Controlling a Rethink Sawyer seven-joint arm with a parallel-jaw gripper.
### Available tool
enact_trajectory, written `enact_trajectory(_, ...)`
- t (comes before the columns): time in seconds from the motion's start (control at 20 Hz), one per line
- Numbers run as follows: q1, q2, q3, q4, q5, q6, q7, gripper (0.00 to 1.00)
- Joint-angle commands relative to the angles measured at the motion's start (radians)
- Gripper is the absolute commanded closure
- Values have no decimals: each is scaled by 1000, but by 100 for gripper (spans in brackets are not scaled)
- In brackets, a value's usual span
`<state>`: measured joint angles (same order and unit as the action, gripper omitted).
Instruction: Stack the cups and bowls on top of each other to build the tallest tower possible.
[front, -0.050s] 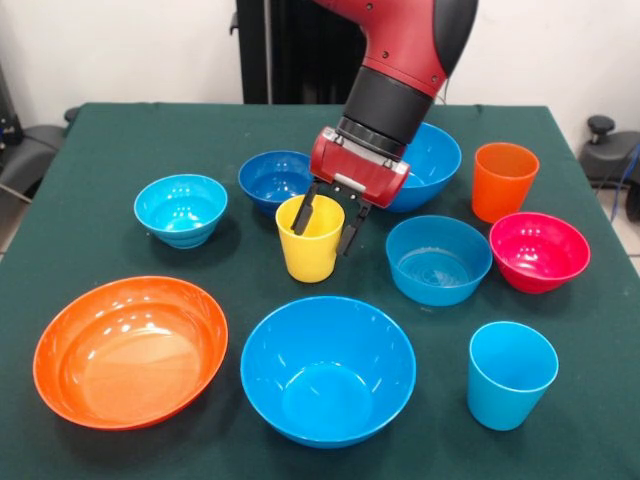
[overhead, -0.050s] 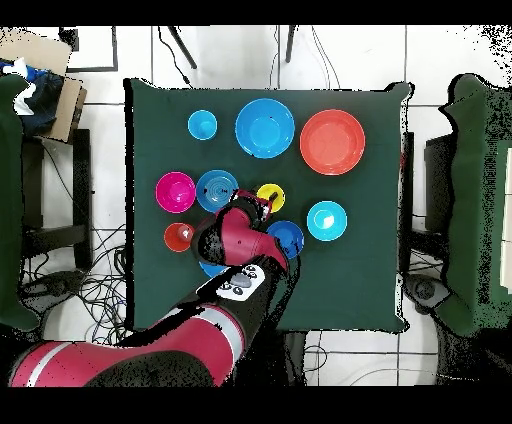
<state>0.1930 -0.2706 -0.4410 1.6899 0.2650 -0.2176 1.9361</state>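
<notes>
Yellow cup (front, -0.050s: 309, 250) upright mid-table, empty, unstacked.
Gripper (front, -0.050s: 329, 226) fingers spread, straddling its right rim: one finger inside, one outside, not clamped. Surrounding bowls and cups, including the wide orange bowl (front, -0.050s: 130, 350), all sit empty and separate.

The gripper (front, -0.050s: 327, 226) straddled the rim of the glossy yellow plastic tumbler (front, -0.050s: 309, 247), one finger inside, one outside, on the green cloth-covered table (front, -0.050s: 100, 150).

fingers (front, -0.050s: 304, 213) straddle rim of glossy yellow plastic tumbler (front, -0.050s: 309, 245) | just behind: small dark blue plastic bowl (front, -0.050s: 274, 178), large blue plastic bowl (front, -0.050s: 432, 160) | beside: medium light blue plastic bowl (front, -0.050s: 438, 259) | bare green tabletop (front, -0.050s: 240, 255) on the other side, toward cyan plastic bowl (front, -0.050s: 181, 208)
</notes>
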Motion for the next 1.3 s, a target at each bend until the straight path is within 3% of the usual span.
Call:
enact_trajectory(0.05, -12, -11, 125, -33, -6, 77, 134, 0)
enact_trajectory(1.3, -19, -18, 137, -27, -3, 90, 138, 0)
